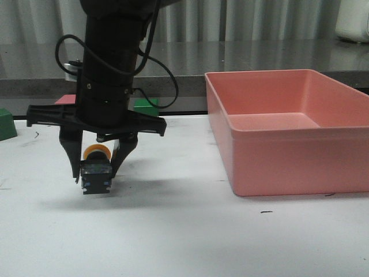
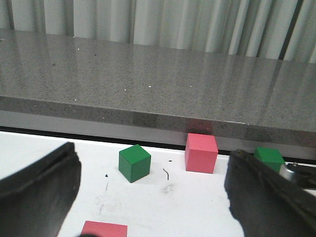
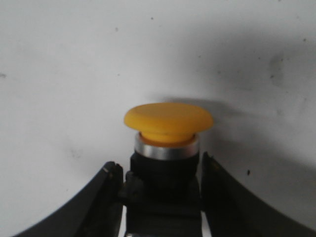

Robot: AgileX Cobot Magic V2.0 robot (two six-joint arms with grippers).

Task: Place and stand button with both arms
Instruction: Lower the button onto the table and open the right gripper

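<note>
Front view, right gripper (image 1: 95, 167): hangs down over the white table (image 1: 184, 236), its two thin fingers closed on the black body of the button (image 1: 96, 173).
Front view, button: to the left of the bin and well apart from it; the yellow cap shows above and behind the blocky body. The base hangs just above the table.
Front view, pink bin (image 1: 277, 167): stands on the right of the table, open side up; inside, only its own pink floor and walls show.
Front view, cubes: one green cube (image 1: 6, 124) at the left edge, another green cube (image 1: 147, 104) and a red cube (image 1: 66, 99) behind the arm, by the grey counter (image 1: 259, 57).
Left wrist view, left gripper (image 2: 153, 197): fingers (image 2: 39, 187) spread wide, nothing between them.
Left wrist view, table: a green cube (image 2: 134, 162), a red cube (image 2: 201, 152) and a second green cube (image 2: 269, 158) lie near the counter edge; a red block (image 2: 104, 229) lies nearer the gripper.
Right wrist view, button (image 3: 168, 121): yellow cap and silver collar stick out past the fingertips, the black body clamped between the two fingers (image 3: 106, 197).
</note>
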